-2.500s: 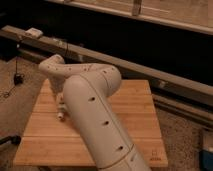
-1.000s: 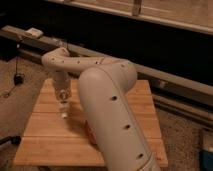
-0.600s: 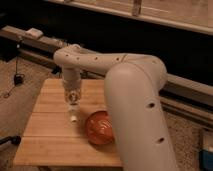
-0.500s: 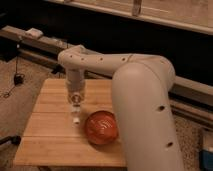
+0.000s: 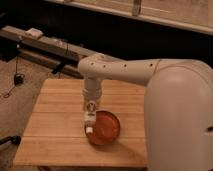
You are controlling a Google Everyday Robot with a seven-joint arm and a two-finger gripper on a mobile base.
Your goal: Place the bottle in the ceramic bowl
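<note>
Arm point(image 5: 150, 80): bulky, white, filling the right side of the view; reaches left from the big near segment, then bends down over the middle of the surface.
Surface point(image 5: 55, 125): pale wooden planks, square-cornered, standing on speckled floor; carries the bowl right of its centre, toward the near edge.
Ledge point(image 5: 45, 47): long dark rail behind the surface, running from upper left toward the arm, with a small pale object on its left end.
Cables point(image 5: 17, 75): dark, trailing from the ledge down to the floor at the left.
Bowl point(image 5: 106, 129): round, shallow, glossy orange-red, darker at the rim; sits flat on the surface directly beneath the wrist.
End effector point(image 5: 90, 117): pointing straight down below the wrist, over the bowl's left edge; closed around the bottle, gripping its upper part.
Bottle point(image 5: 89, 124): small, slim, whitish; held upright in the end effector, lower end hanging at the bowl's left rim, just inside or just over it, cannot tell which; whether it touches the bowl also cannot be told.
</note>
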